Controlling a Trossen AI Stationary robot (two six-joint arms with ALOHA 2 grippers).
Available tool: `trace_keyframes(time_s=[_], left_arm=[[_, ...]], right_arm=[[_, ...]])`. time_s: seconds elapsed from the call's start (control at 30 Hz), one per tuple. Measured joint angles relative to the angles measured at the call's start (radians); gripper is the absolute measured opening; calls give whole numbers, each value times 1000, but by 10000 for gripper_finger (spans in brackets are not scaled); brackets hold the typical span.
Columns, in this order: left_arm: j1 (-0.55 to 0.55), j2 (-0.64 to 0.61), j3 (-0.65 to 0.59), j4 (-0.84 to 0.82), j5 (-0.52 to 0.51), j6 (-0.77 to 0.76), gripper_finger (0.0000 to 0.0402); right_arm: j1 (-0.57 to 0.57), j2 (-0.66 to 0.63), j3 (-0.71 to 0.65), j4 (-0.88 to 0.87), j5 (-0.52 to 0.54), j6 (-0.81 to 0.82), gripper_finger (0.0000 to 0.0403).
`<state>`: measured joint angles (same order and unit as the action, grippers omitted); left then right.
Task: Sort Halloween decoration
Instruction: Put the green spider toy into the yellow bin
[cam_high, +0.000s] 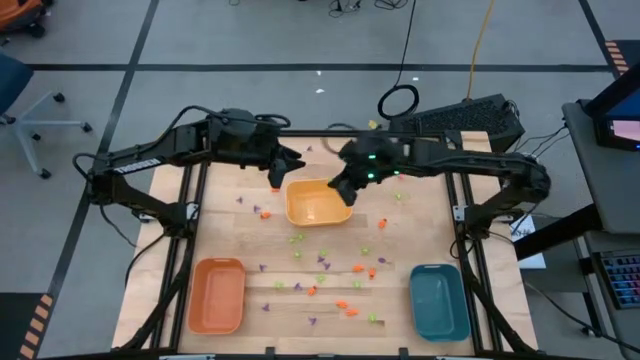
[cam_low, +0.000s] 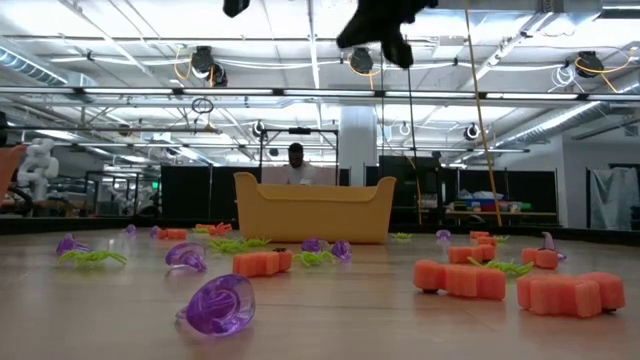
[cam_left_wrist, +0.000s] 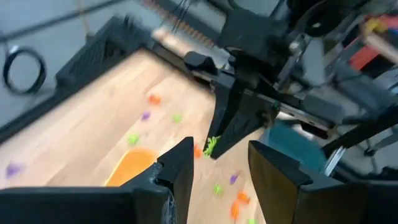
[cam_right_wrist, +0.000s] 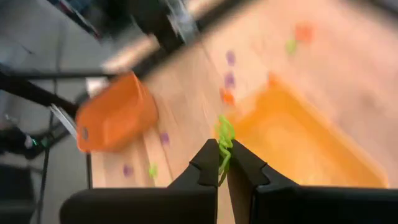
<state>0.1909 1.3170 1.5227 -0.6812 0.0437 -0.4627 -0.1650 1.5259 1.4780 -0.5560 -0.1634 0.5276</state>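
over the far middle of the table, my right gripper (cam_high: 343, 188) hung above the yellow tray (cam_high: 318, 203), at that tray's right far corner. its fingers were pinched together on a light green piece (cam_right_wrist: 224, 142), a thin squiggly thing whose long axis ran out along the fingers and past their tips. in the right wrist view the tray's open basin lay just past the fingertips and below them, so i judged the drop needed only a short carry inward over the rim before letting go.

my left gripper (cam_high: 285, 163) sat near the tray's left far corner, high off the wood, its fingers (cam_left_wrist: 180, 168) parted partway with nothing between them. its wrist view looked straight at the right gripper and the green piece dangling from it.

the rest of the decoration (cam_high: 330, 278) lay scattered across the middle and near part of the table, orange, green and purple bits between the orange tray (cam_high: 217, 294) at the near left corner and the teal tray (cam_high: 439, 301) at the near right corner. the right arm was the one placed to finish this step.
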Motion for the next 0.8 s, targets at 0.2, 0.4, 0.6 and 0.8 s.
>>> trace_keyframes(time_s=[0.2, 0.4, 0.6, 0.8], left_arm=[[-2, -17, 0, -207, 0, -1, 150], [-2, -30, 0, -325, 0, -1, 150], [-11, -36, 0, -385, -1, -2, 150], [-17, -36, 0, -387, -4, 6, 150]], right_arm=[[-8, 162, 49, -102, -45, 87, 0], [-34, 284, 60, -134, -97, 132, 0], [-46, 346, 60, -153, -28, 188, 0], [-46, 371, 60, -202, 65, 220, 0]])
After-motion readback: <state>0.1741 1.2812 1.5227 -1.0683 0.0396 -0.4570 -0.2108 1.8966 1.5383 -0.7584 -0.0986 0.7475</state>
